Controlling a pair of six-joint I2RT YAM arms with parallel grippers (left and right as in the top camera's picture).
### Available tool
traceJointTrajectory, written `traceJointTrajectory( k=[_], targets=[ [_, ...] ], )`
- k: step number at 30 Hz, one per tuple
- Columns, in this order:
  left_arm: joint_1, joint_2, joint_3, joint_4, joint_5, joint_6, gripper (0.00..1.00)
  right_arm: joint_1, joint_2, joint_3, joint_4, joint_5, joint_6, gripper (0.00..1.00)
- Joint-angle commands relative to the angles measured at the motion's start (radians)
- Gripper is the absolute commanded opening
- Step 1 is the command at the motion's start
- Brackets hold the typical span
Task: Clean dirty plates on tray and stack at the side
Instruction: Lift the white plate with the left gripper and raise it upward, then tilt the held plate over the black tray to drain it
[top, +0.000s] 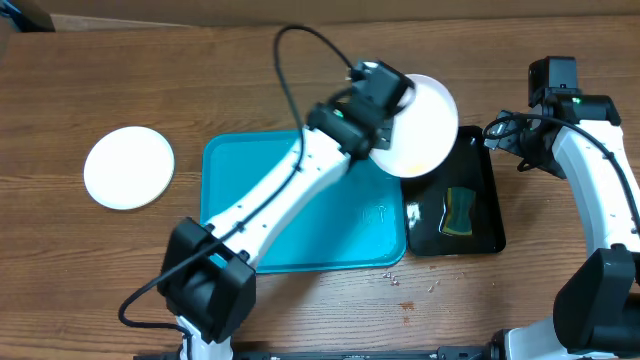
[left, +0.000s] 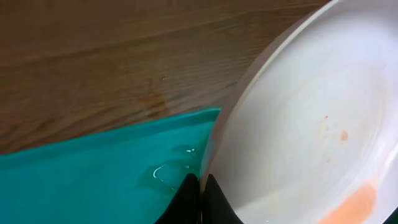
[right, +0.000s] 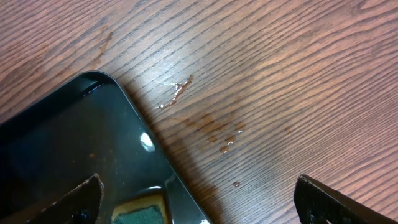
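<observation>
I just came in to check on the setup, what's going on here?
The left arm has its jaws shut on the rim of a white plate with an orange smear, holding it tilted above the corner of the turquoise tray. The right arm hovers with jaws open by the black tray, where a sponge lies. Another white plate sits on the table left of the tray.
</observation>
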Motion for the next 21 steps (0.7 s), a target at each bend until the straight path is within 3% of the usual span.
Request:
traceJointTrajectory(
  k=[1, 11, 21],
  targets=[
    [-0.065, -0.017, 0.025, 0.018, -0.234, 0.066, 0.04, 0.002, -0.003, 0.002, 0.006, 0.013, 0.008, 1.00],
    [-0.232, -0.017, 0.025, 0.107, -0.540, 0.323, 0.04, 0.002, -0.003, 0.002, 0.006, 0.013, 0.008, 1.00],
    [-0.287, -0.017, 0.025, 0.194, -0.690, 0.481, 0.04, 0.002, -0.003, 0.002, 0.005, 0.013, 0.008, 1.00]
  ],
)
